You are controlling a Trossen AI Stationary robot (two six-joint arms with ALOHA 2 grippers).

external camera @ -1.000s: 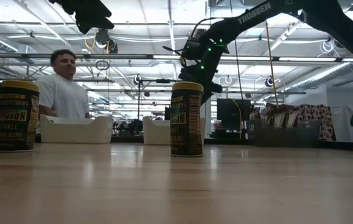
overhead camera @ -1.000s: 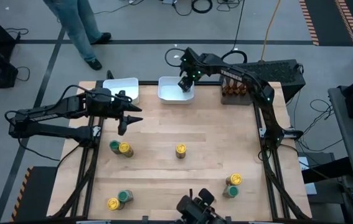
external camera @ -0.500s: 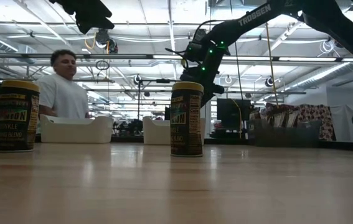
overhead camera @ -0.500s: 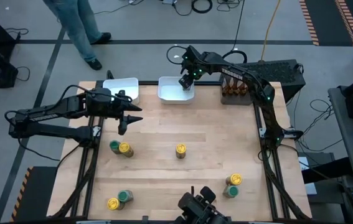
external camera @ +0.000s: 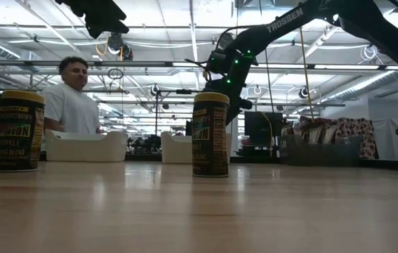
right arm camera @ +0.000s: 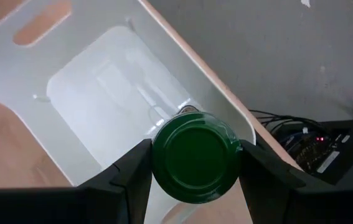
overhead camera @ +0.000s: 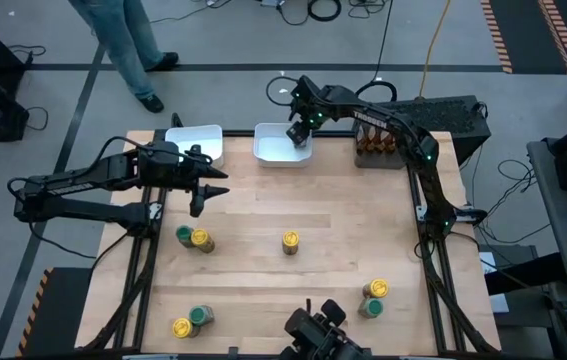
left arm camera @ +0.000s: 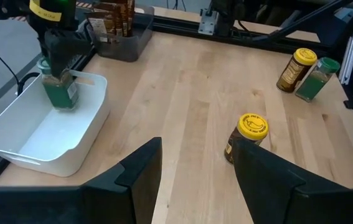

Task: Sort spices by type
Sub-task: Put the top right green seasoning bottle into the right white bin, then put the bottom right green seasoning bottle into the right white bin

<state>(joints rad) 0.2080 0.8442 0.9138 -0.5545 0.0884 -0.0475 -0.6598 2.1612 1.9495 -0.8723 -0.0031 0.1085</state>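
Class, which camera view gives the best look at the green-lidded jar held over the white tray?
The right wrist view: the green-lidded jar shows large in it, clamped by the right gripper above the white tray. The left wrist view shows it side-on, farther away; high view, tiny; low view, not discernible.

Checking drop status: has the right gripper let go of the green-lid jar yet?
No. In the right wrist view the right gripper has both fingers against the green-lid jar, held above the white tray.
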